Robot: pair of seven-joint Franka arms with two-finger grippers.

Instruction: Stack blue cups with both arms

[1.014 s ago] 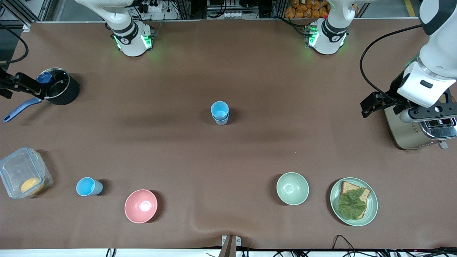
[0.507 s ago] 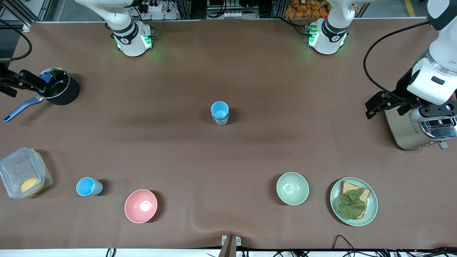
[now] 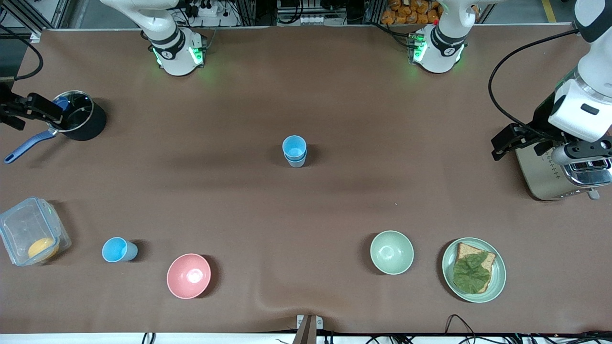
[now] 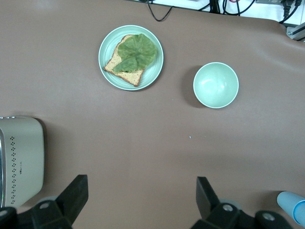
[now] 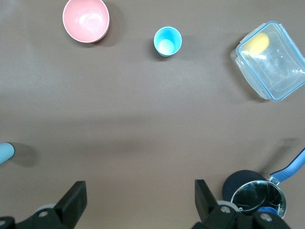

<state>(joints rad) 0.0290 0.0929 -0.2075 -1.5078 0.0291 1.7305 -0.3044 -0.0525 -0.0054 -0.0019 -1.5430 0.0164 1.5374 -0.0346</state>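
Two blue cups stand stacked (image 3: 294, 151) at the middle of the table; their edge also shows in the left wrist view (image 4: 291, 206) and the right wrist view (image 5: 5, 152). A third blue cup (image 3: 117, 250) stands alone toward the right arm's end, between the clear container and the pink bowl, and shows upright in the right wrist view (image 5: 167, 41). My left gripper (image 3: 514, 139) hangs open and empty (image 4: 141, 193) high beside the toaster. My right gripper (image 3: 28, 109) hangs open and empty (image 5: 139, 195) high beside the black pot.
A pink bowl (image 3: 188, 275), a pale green bowl (image 3: 391, 252) and a plate with bread and lettuce (image 3: 473, 269) sit along the near edge. A clear container (image 3: 29, 237) and a black pot (image 3: 79, 114) are at the right arm's end, a toaster (image 3: 559, 174) at the left arm's.
My left gripper has drifted a little toward the left arm's end of the table. My right gripper has shifted slightly by the pot. The cups have not moved.
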